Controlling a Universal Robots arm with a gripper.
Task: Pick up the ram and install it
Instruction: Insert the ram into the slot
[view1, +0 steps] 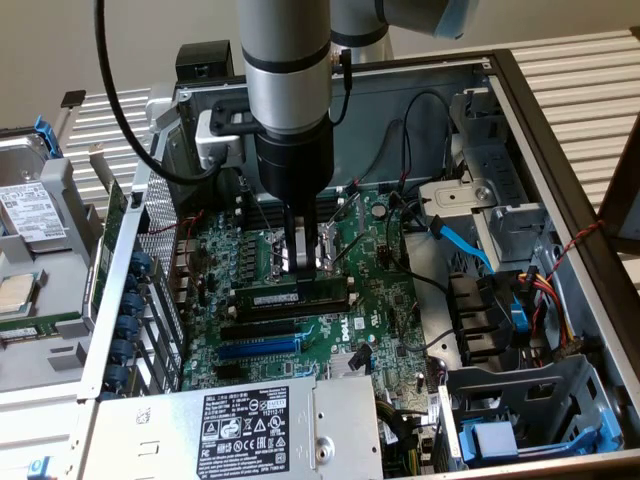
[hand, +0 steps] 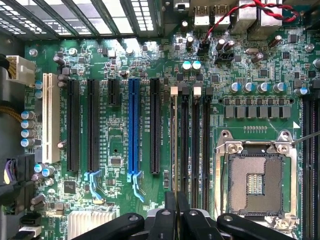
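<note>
Pincer (view1: 305, 268) is clenched on the top edge of the ram (view1: 292, 298), which stands on edge along the memory slots (hand: 196, 145), near the CPU socket (hand: 252, 182). The pick-up is done. Whether it's seated fully home, I can't tell.

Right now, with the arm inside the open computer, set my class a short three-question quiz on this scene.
1. True or false: the end effector is over the silver power supply.
2. The processor socket is: A empty, B holding a chip, C under a fan.
3. Fill in: the end effector is closed on the green ____.
Key: 1 false, it is over the motherboard; 2 A; 3 memory stick.
</note>
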